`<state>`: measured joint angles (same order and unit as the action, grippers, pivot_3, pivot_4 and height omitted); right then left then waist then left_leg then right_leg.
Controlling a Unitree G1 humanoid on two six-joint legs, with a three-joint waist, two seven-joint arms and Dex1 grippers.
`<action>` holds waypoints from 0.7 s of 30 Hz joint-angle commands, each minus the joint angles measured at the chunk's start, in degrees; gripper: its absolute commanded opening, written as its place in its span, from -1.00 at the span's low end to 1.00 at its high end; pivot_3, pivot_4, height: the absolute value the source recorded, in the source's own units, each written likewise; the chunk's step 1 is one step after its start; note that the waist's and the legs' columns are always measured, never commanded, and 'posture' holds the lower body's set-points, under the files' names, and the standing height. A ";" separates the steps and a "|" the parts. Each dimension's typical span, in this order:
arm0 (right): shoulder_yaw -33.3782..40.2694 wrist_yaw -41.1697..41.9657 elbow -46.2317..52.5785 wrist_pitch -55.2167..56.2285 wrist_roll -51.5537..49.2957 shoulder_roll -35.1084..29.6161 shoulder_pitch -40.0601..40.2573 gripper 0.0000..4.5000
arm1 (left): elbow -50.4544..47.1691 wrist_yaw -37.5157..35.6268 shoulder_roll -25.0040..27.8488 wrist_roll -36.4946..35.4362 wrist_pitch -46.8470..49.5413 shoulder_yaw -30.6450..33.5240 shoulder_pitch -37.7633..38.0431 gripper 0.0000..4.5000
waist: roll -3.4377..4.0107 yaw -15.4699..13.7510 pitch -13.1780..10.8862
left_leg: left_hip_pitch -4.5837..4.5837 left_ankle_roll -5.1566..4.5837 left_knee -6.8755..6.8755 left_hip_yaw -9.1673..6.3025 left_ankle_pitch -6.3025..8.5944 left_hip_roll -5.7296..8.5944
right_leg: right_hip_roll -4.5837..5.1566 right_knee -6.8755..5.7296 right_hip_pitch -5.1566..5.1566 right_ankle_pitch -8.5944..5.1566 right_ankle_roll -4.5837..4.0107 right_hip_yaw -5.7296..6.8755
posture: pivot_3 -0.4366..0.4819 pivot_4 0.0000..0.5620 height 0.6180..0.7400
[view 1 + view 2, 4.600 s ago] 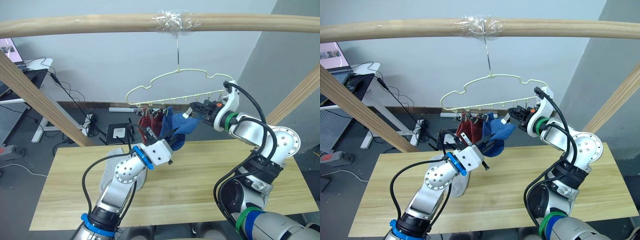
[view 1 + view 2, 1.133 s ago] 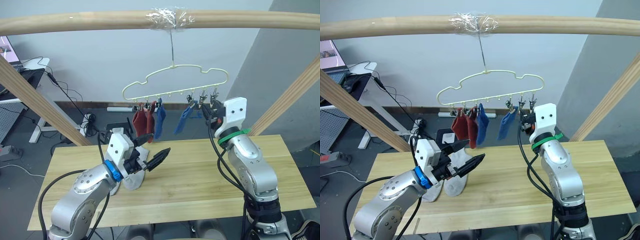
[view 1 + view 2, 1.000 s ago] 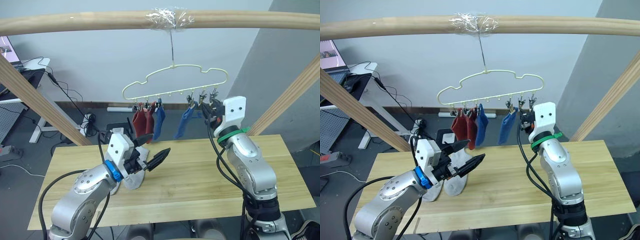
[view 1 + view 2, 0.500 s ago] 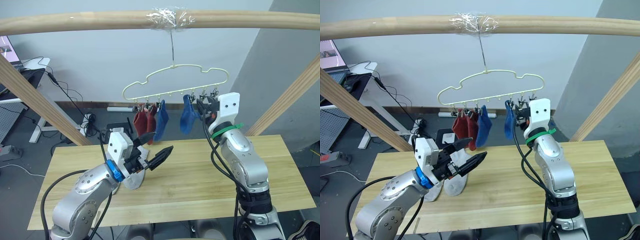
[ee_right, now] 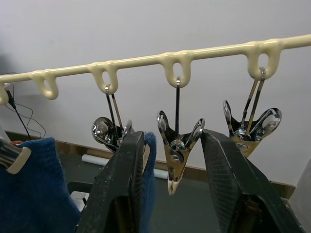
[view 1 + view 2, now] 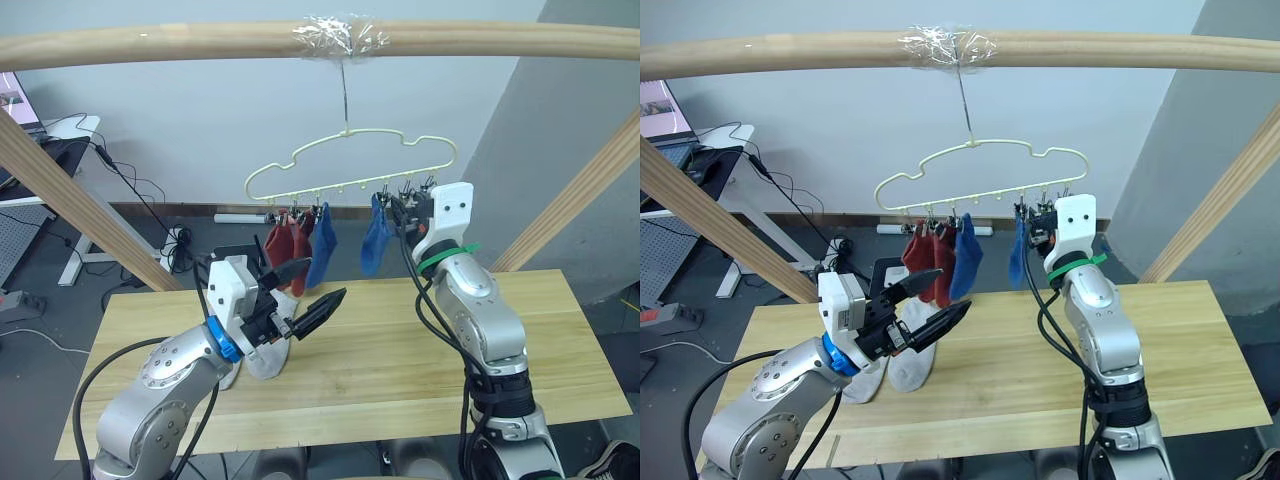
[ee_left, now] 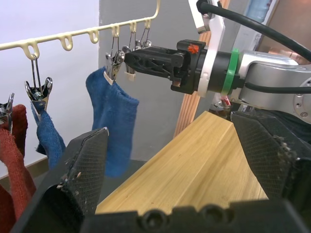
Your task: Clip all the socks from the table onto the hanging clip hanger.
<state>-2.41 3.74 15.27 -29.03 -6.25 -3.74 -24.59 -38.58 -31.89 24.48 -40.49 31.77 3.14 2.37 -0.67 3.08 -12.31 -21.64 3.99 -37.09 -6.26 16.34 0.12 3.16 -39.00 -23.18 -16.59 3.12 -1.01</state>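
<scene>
Rust red and blue already hang from the clip hanger (image 6: 350, 165): two rust red socks (image 6: 283, 240) bunched at its left end, a blue sock (image 6: 322, 243) beside them, and a second blue sock (image 6: 376, 235) nearer the middle. That makes four of six clipped, by my count. Two light grey socks (image 6: 262, 355) lie on the table (image 6: 400, 370) toward its left edge, just behind my left tool (image 6: 310, 300), so I judge the job two-thirds done, with that pair left.

My left tool hovers over the table with its fingers spread wide and nothing between them. My right tool (image 5: 170, 184) is raised at the hanger's right part, fingers parted around an empty metal clip (image 5: 177, 145), not pressing it as far as I can see.

My right wrist view shows the spare clips close up, which the head views leave too small to read. My left wrist view shows the second blue sock held by its clip (image 7: 114, 62).
</scene>
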 commanded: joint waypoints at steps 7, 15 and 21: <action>0.82 -0.35 0.56 2.17 0.29 1.14 -2.09 -0.17 | -1.73 -0.26 0.26 0.17 -1.66 -0.41 -0.29 1.00 | 0.00 0.01 0.00 | 0.00 0.00 0.00 0.01 0.00 0.00 | 0.00 0.00 0.00 0.00 0.00 -0.01 | -0.05 -0.33 1.00; 0.72 -0.34 -0.24 2.42 0.26 2.17 -2.86 -0.17 | -1.87 0.05 0.24 0.53 -2.00 -1.07 -0.09 1.00 | 0.00 0.01 0.00 | 0.00 0.00 0.00 0.01 0.00 0.00 | 0.00 0.00 0.00 0.00 0.00 0.00 | -0.05 -0.34 1.00; 0.82 -0.34 -0.52 2.51 0.29 2.62 -2.95 -0.17 | -2.03 0.09 0.36 0.78 -2.13 -1.43 0.31 1.00 | 0.00 0.01 0.00 | 0.00 0.00 0.00 0.01 0.00 0.00 | 0.00 0.00 0.00 0.00 0.00 -0.01 | -0.05 -0.33 1.00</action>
<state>-1.83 3.49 13.51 -27.99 -5.79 -1.33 -26.36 -38.57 -31.84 24.53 -39.86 30.76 1.93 2.35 -0.67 3.09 -12.31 -21.64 3.99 -37.09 -6.25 16.34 0.12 3.16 -39.00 -23.19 -16.59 3.12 -1.01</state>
